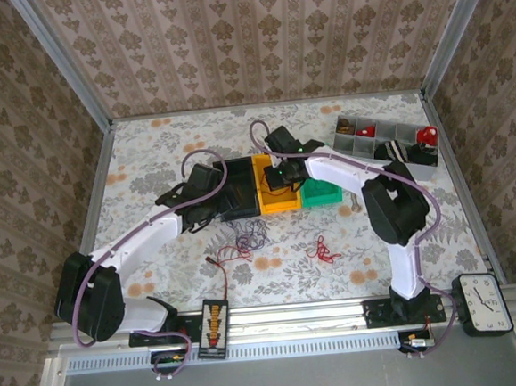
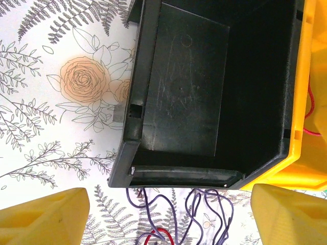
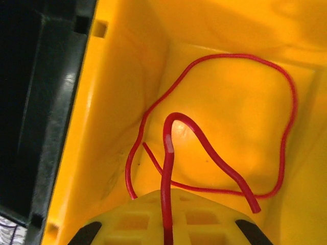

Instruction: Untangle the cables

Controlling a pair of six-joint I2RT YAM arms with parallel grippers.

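A purple bunch of the cables (image 1: 251, 238) lies on the table in front of the black bin (image 1: 238, 193), and a small red cable (image 1: 323, 249) lies apart to its right. My left gripper (image 1: 207, 206) hovers open at the black bin's (image 2: 204, 92) near edge. The purple loops (image 2: 204, 212) and a bit of red wire (image 2: 161, 234) lie between its yellow fingers (image 2: 43, 217). My right gripper (image 1: 279, 175) reaches down into the yellow bin (image 3: 230, 102). That gripper (image 3: 166, 224) is shut on a red cable (image 3: 168, 153), whose thin loop curls over the bin floor.
A green bin (image 1: 321, 193) stands right of the yellow bin (image 1: 272, 203). A grey compartment tray (image 1: 383, 140) with small parts sits at the back right. A black clock (image 1: 481, 301) and a black connector board (image 1: 215, 326) rest on the near rail.
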